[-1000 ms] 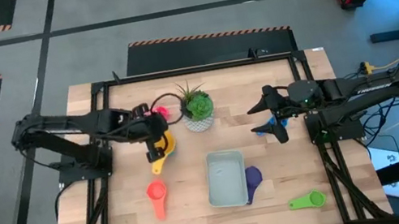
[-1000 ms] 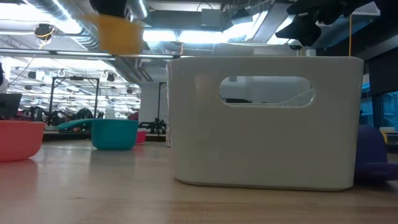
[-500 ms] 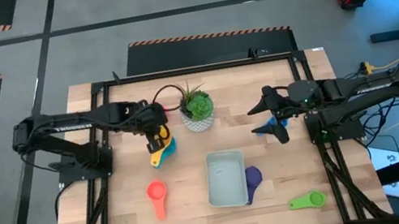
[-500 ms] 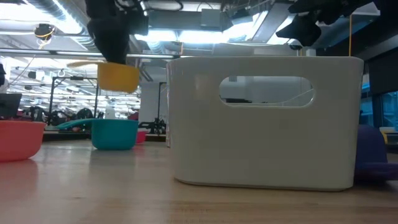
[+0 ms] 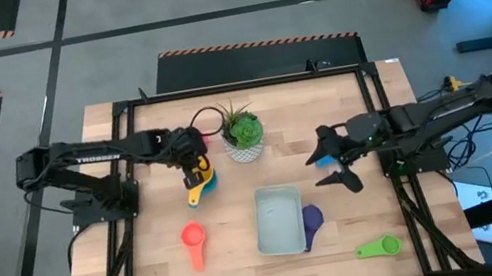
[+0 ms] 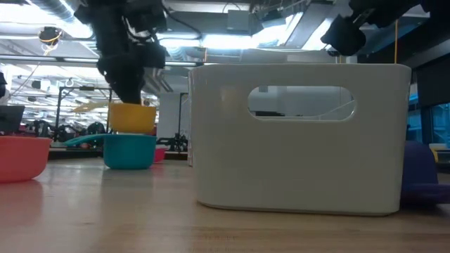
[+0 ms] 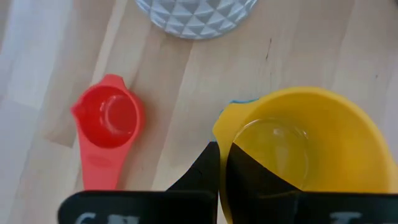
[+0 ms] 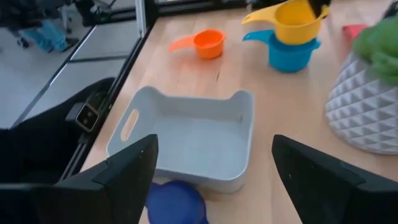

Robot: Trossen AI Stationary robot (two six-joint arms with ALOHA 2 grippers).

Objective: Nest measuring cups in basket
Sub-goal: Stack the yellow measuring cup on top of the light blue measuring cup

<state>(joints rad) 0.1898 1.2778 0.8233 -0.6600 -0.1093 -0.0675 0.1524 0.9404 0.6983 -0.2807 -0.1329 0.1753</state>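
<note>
High view: left gripper (image 5: pixel 195 170) clamped on yellow cup (image 5: pixel 198 182), over teal cup (image 5: pixel 208 178); basket (image 5: pixel 279 220) mid-table, empty.

Low view: yellow cup (image 6: pixel 131 117) just above teal cup (image 6: pixel 129 150).

Left wrist view: red cup (image 7: pixel 107 121) apart.

Right wrist view: right gripper (image 8: pixel 212 169), fingers spread, empty, near the basket (image 8: pixel 186 138).

Risk: an off-centre release could tip the teal cup.

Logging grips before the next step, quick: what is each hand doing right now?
Left hand: closed on the yellow measuring cup, just above the teal cup.
Right hand: open, holding nothing, beside the basket.
</note>
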